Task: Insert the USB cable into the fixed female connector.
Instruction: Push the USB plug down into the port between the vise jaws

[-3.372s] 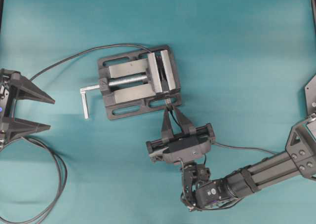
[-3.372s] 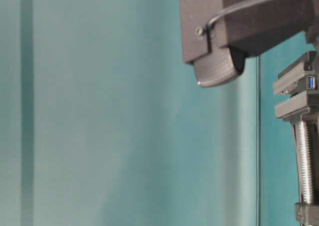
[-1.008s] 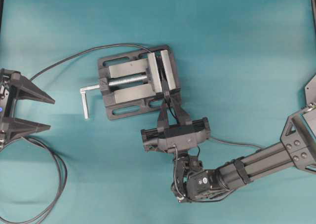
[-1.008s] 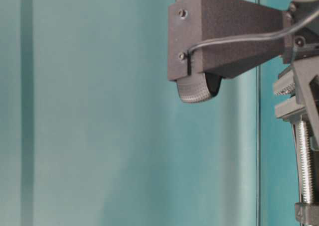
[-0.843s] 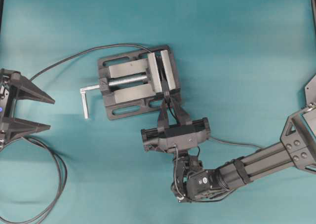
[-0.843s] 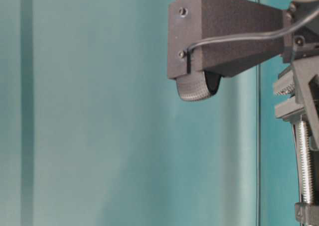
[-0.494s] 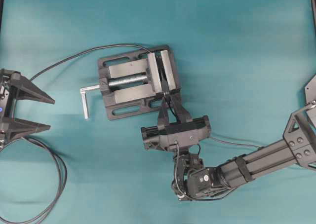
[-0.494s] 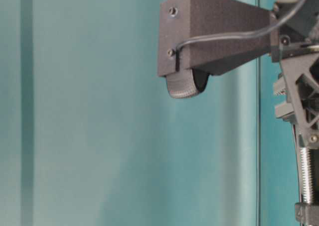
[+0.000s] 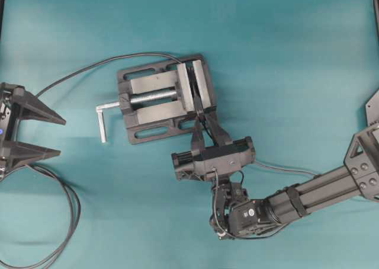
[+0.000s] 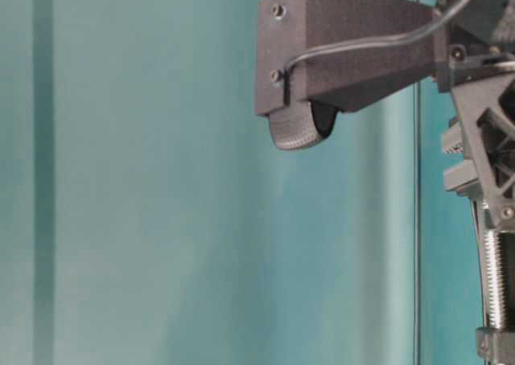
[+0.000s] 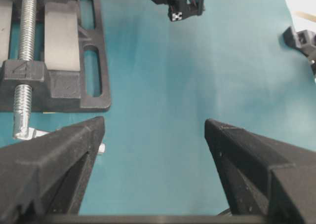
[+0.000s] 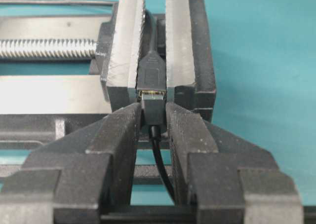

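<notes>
Right now the right gripper (image 12: pixel 154 116) has its fingers (image 12: pixel 116 135) clenched on the plug of the USB cable (image 12: pixel 152 107), with the plug's nose butted against the fixed female connector (image 12: pixel 150 74), which sits pinched between the two steel cheeks of the vise (image 12: pixel 180 46); a sliver of brassy metal shows at the joint, so I judge the plug is at the mouth or only partly seated, not fully home. In the overhead view that vise (image 9: pixel 160 100) lies at about ten o'clock from the right gripper (image 9: pixel 201 118), and the grey lead trails off toward four o'clock across the table (image 9: pixel 296 55). The left gripper (image 9: pixel 44 135) waits at the nine o'clock edge, fingers released and spread wide with nothing between them; its wrist view shows only bare teal cloth between the tips. The plug looks like a small, light, rigid moulding, while its lead is thin and limp and would buckle if pushed, so the hold belongs on the plug's flat sides close behind the metal tip, as it is now. Smooth plastic may slip backward in the grip under insertion force, and any tilt would likely jam it, so a straight, squarely aligned push toward twelve o'clock in the wrist view seems called for.
</notes>
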Controlling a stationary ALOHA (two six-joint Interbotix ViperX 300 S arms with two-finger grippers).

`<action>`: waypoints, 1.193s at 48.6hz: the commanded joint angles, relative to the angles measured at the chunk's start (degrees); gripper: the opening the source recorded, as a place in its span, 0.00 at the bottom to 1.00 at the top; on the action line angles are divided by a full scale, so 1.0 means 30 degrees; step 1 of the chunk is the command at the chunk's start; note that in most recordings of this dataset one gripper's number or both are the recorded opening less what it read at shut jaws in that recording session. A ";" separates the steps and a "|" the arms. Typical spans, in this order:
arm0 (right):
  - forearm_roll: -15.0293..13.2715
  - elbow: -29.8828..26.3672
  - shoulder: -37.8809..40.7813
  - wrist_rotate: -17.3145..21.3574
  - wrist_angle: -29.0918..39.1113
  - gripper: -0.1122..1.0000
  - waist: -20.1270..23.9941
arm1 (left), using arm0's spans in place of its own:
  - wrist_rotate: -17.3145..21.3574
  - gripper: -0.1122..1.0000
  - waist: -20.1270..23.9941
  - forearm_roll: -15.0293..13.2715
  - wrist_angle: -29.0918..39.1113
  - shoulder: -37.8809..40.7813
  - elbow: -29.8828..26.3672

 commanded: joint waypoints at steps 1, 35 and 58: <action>-0.0234 -0.0029 -0.0791 -0.0029 -0.0117 0.29 -0.0938 | -0.0176 1.00 -0.0029 0.0029 -0.0059 0.0176 -0.0205; -0.0615 -0.0586 0.0264 -0.0029 -0.0381 0.29 -0.2051 | 0.0000 1.00 -0.0029 0.0029 0.0088 0.0176 -0.0176; -0.1582 -0.0557 0.0381 0.0000 -0.0381 0.29 -0.2959 | 0.0059 1.00 -0.0029 0.0029 0.0469 0.0176 -0.0176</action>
